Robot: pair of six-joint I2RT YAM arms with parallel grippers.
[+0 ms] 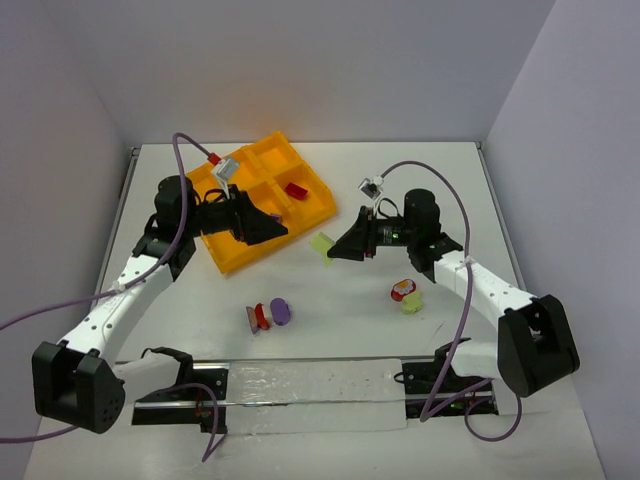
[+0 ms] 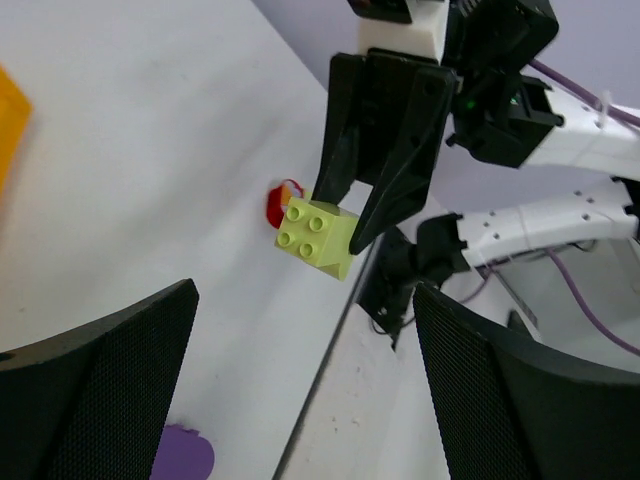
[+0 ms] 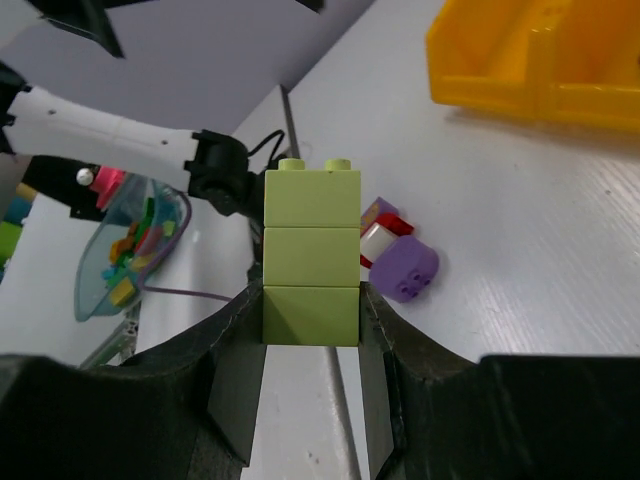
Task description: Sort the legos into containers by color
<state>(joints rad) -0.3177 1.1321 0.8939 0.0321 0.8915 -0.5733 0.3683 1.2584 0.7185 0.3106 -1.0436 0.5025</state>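
Note:
My right gripper (image 1: pixel 338 248) is shut on a stack of yellow-green legos (image 1: pixel 322 244) and holds it above the table, just right of the orange-yellow tray (image 1: pixel 232 258). In the right wrist view the stack (image 3: pixel 312 240) stands upright between the fingers (image 3: pixel 232 390). My left gripper (image 1: pixel 277 228) is open and empty over the tray's near right corner, facing the stack (image 2: pixel 318 236). A red lego (image 1: pixel 294 190) lies in one tray cell. A red and purple cluster (image 1: pixel 268 314) and a red and yellow-green cluster (image 1: pixel 404 293) lie on the table.
A clear bowl of mixed bricks (image 3: pixel 128 245) sits off the table, seen in the right wrist view. A transparent strip (image 1: pixel 310 385) runs along the near edge between the arm bases. Grey walls close in the table on the left, back and right.

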